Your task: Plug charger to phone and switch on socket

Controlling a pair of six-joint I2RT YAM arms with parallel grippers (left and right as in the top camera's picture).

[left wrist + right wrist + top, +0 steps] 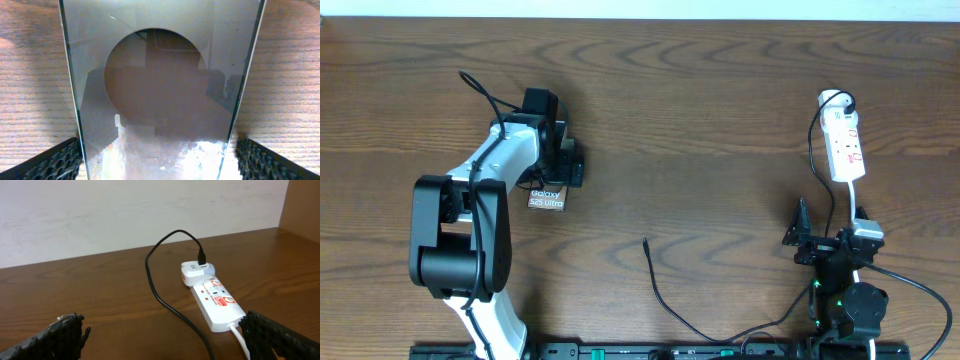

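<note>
One's clear: R gripper [165,337], spread, empty, charger tip [646,243] off its left; L gripper [159,160] is open around phone's long edges.

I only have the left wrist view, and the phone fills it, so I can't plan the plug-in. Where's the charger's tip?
Observer: The charger tip lies free on the table, between the two arms, right of the phone.
Operator: Is the other arm holding anything?
Observer: No, the right gripper is open and empty.
Operator: Where do I switch on?
Observer: The socket lies ahead of the right gripper, a white adapter plugged in at its far end.
</note>
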